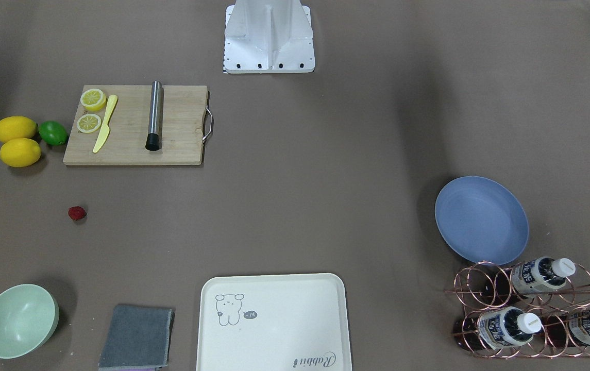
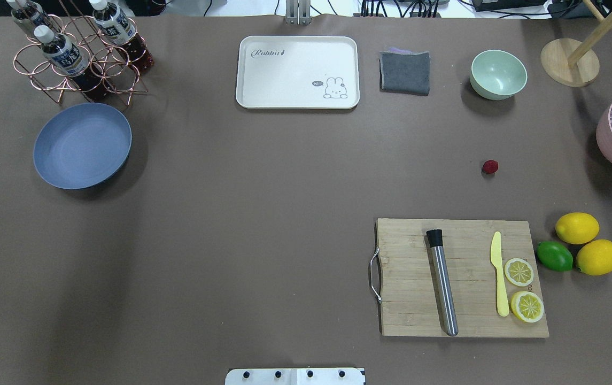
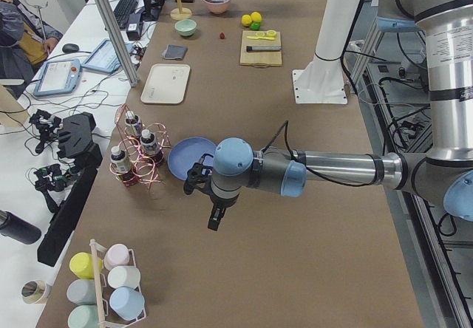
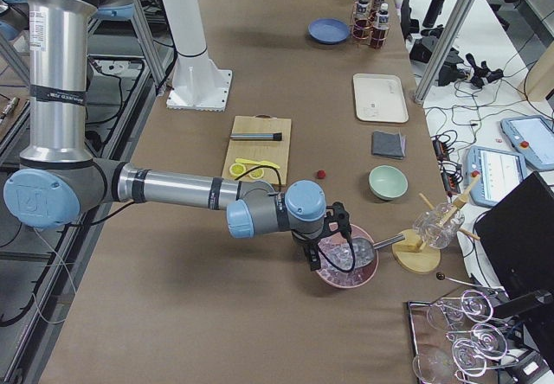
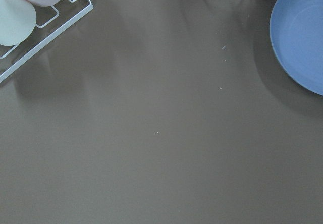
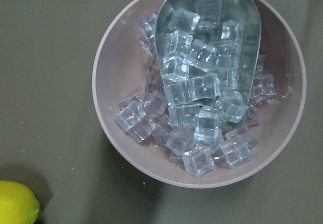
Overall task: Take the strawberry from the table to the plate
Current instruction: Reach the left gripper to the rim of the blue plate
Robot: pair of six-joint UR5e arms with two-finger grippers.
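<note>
The strawberry (image 1: 77,213) (image 2: 490,167), small and dark red, lies alone on the brown table (image 1: 300,206) between the cutting board and the green bowl. The blue plate (image 1: 480,219) (image 2: 82,144) sits far across the table beside the bottle rack; its rim shows in the left wrist view (image 5: 303,32). My left gripper (image 3: 212,211) hangs above the table near the plate (image 3: 191,158), and it is open. My right gripper (image 4: 314,259) hovers over a pink bowl of ice, well away from the strawberry (image 4: 320,175); it is open too.
A wooden cutting board (image 2: 461,277) holds a steel muddler, a yellow knife and lemon slices. Two lemons (image 2: 577,228) and a lime sit beside it. A green bowl (image 2: 498,74), grey cloth (image 2: 404,72), cream tray (image 2: 297,72), bottle rack (image 2: 78,56) and pink ice bowl (image 6: 199,82) ring the table.
</note>
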